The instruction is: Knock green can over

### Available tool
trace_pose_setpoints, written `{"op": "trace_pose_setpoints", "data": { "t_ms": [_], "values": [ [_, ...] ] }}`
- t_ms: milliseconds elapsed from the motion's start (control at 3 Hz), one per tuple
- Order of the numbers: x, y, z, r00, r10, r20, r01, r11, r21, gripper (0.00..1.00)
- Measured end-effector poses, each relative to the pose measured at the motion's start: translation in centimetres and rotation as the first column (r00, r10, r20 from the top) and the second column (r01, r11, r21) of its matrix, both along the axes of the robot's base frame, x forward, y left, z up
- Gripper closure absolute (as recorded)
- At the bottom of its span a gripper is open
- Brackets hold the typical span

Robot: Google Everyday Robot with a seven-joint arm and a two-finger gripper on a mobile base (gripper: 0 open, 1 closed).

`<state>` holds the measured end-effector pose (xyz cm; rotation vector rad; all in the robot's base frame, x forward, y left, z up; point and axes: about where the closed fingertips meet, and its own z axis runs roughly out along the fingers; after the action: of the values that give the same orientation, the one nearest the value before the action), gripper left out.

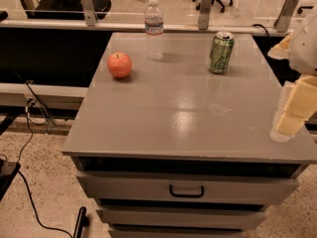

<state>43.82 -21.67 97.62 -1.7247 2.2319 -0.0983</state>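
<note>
Pale and blocky, the hand [286, 125] hangs at the right edge of the camera view, over the bench's [168, 118] right margin near the front corner. It touches nothing that can be made out, and it is fully open. A broad pale part of the arm rises above it and runs out of the picture.

The green can [221, 52] stands upright on the bench. Its long axis is vertical, its silver top with the pull tab faces up, and its base is flat on the grey surface. Pale markings run down the side facing the camera. Nothing touches it.

Taking the green can as the mark: the hand is well apart from it, off to the right and much closer to the camera, with bare bench top between the two. The hand sits lower in the picture than the can's base. A clear plastic water bottle [154, 29], also upright, stands to the left of the can and a little farther back, well apart from it. A red apple [119, 65] lies farther left still, slightly nearer the camera than the can. Below and in front of the can, the bench front has drawers, the top one with a dark handle [186, 191].
</note>
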Motion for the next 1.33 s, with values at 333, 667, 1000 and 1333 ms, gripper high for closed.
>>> {"op": "trace_pose_setpoints", "data": {
  "t_ms": [333,667,1000,1333],
  "values": [
    [0.9,-0.2,0.3,0.9998,0.002,0.019,-0.002,1.0,0.003,0.0],
    [4.3,-1.3,0.8,0.999,0.009,0.044,-0.011,0.999,0.038,0.0],
    [9.2,-2.6,1.4,0.997,0.022,0.074,-0.029,0.995,0.094,0.0],
    [15.1,-2.9,-1.1,0.9976,0.057,0.038,-0.063,0.985,0.163,0.0]
  ]
}}
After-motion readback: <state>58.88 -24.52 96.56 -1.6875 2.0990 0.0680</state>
